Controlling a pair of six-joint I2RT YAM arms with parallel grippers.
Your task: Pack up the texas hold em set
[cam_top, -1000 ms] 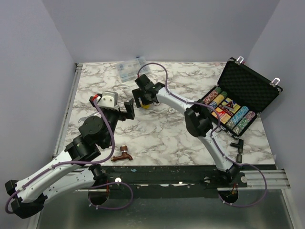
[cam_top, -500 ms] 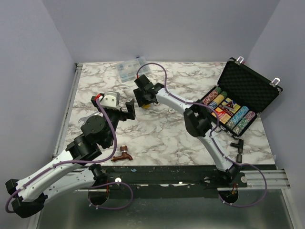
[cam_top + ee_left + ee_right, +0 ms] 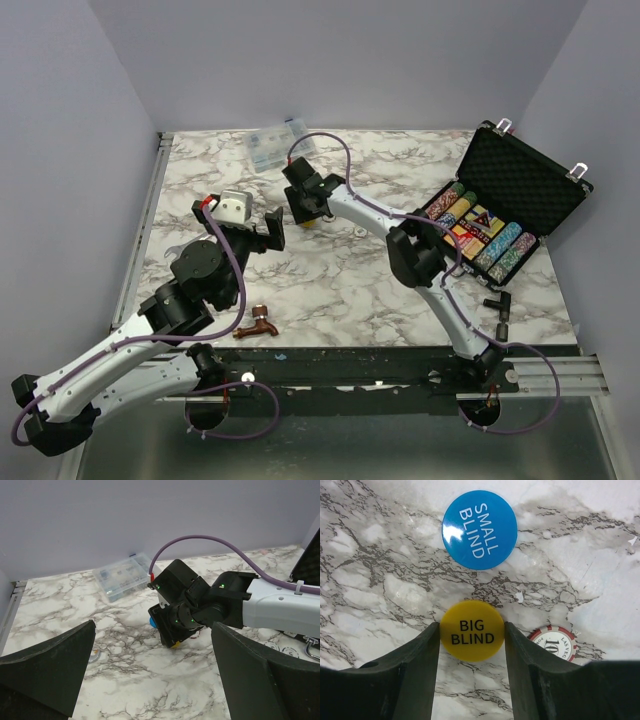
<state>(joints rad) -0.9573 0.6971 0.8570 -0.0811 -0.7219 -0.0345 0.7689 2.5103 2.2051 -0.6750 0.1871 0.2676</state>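
The BIG BLIND disc (image 3: 472,630) is yellow with black lettering; the SMALL BLIND disc (image 3: 479,529) is blue with white lettering. The surface (image 3: 370,580) is white marble veined grey.

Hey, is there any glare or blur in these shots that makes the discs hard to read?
Right wrist view: a small white glare spot on the blue disc, upper left, yet its lettering and that of the yellow disc read sharp. Left wrist view: the near fingers loom dark and featureless. Top view: even light, discs too small to read.

Left hand (image 3: 154,629) agape; right hand (image 3: 472,626) low, snug around yellow disc (image 3: 471,635).
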